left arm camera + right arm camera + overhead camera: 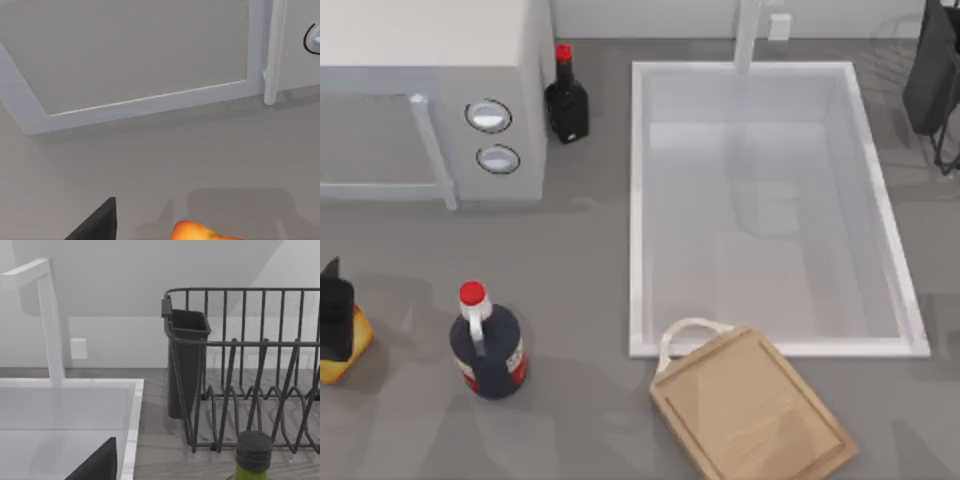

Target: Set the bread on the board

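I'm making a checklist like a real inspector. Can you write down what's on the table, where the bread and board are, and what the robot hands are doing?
Surface: grey counter with a white sink set into it.
Job's things: bread at the top view's far left edge, partly under the left gripper; board lies flat at the front, below the sink, nothing on it.
Clutter: two dark red-capped bottles, one near the bread, one beside the microwave; a green bottle top by the dish rack.
Grippers: left gripper at the bread; right arm out of the top view.
Cables: nothing seen.
Surroundings: white faucet, pale wall.
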`<action>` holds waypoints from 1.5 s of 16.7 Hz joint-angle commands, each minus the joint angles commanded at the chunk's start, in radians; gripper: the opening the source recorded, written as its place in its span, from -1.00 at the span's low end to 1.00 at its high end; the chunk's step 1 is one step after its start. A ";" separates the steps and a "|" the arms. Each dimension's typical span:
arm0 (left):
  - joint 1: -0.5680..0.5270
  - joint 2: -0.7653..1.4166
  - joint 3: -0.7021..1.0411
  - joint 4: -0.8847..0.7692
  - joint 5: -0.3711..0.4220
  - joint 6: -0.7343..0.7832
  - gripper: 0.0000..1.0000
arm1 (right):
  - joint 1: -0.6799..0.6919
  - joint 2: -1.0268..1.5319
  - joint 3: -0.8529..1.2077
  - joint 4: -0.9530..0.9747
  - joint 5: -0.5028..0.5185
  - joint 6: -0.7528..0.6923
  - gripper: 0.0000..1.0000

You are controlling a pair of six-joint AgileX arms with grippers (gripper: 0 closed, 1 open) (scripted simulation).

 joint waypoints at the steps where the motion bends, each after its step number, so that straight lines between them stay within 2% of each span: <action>1: 0.005 0.096 0.062 -0.057 0.001 0.031 1.00 | 0.000 0.000 0.000 0.000 0.000 0.000 1.00; 8: 0.051 0.768 0.485 -0.453 -0.011 0.241 1.00 | 0.000 0.000 0.000 0.000 0.000 0.000 1.00; 12: 0.061 1.028 0.658 -0.608 -0.019 0.336 1.00 | 0.000 0.000 0.000 0.000 0.000 0.000 1.00; 15: 0.060 1.131 0.729 -0.669 -0.022 0.382 1.00 | 0.000 0.000 0.000 0.000 0.000 0.000 1.00; 20: 0.059 1.148 0.740 -0.679 -0.023 0.390 1.00 | 0.000 0.000 0.000 0.000 0.000 0.000 1.00; 25: 0.058 1.181 0.692 -0.603 -0.023 0.390 1.00 | 0.000 0.000 0.000 0.000 0.000 0.000 1.00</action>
